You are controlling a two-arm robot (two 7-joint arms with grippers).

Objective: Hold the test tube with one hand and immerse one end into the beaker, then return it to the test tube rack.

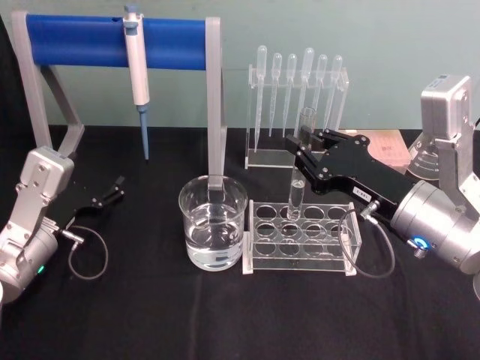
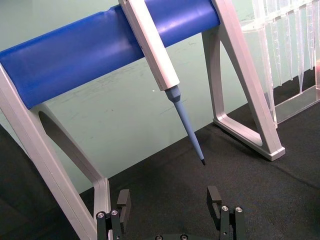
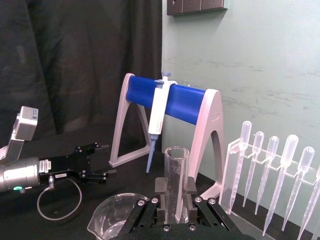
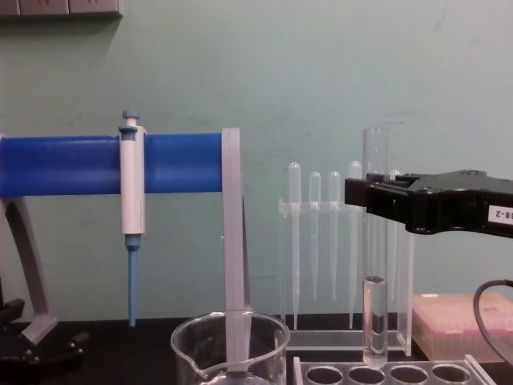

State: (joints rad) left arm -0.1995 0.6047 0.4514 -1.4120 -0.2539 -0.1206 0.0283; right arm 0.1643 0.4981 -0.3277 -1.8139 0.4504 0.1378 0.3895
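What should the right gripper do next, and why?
Probably lift straight up slightly. The right gripper is shut on the upright test tube, whose bottom hangs about level with the rack top; it must clear that before crossing to the beaker.

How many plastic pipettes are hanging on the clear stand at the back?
6, hanging side by side on the clear stand at the back. Left to right: first pipette, second, third, fourth, fifth, sixth. The test tube partly covers the fourth; none seems hidden.
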